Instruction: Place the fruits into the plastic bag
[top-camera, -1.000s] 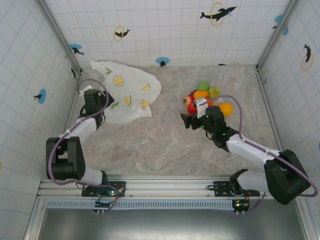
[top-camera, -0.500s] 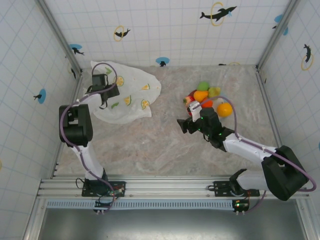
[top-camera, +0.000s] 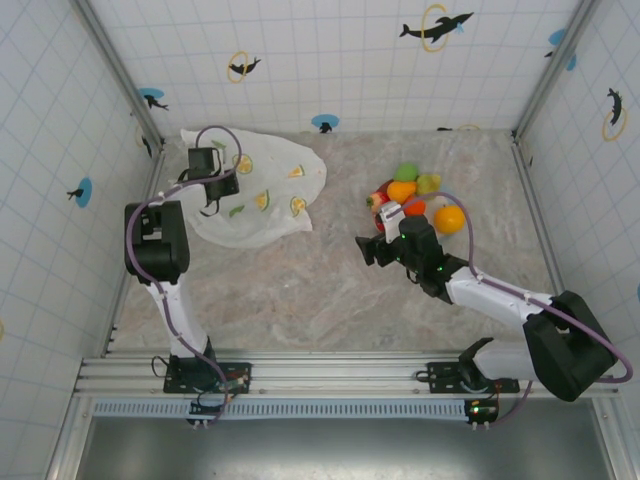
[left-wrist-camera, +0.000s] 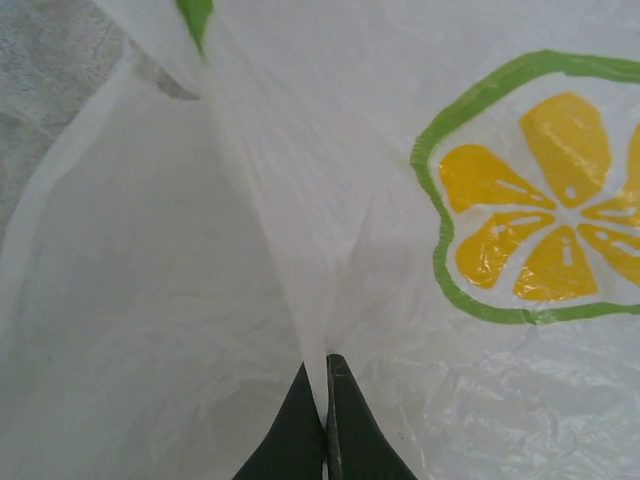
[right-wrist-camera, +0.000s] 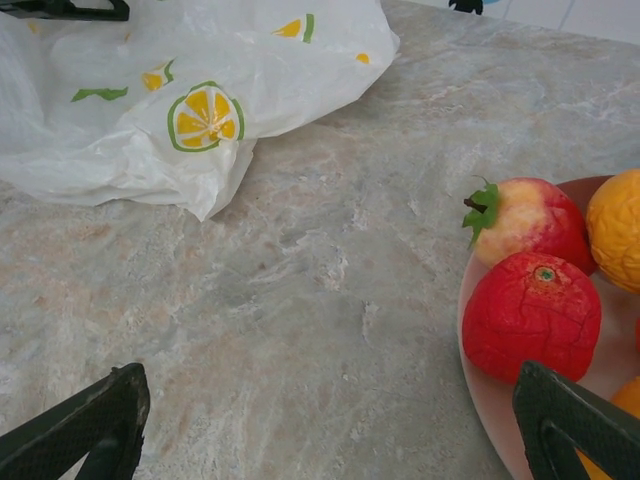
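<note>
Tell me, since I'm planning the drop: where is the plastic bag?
Top view: the plastic bag lies at the table's far-left corner, well left of the fruits, with the left gripper shut on it.

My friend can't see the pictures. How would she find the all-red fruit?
Look right of the plastic bag for the pink plate of fruits. At the plate's edge nearest the bag sit two reddish ones. Your red fruit is plain red with crackly skin; the apple beside it has a pale patch and green leaves.
</note>
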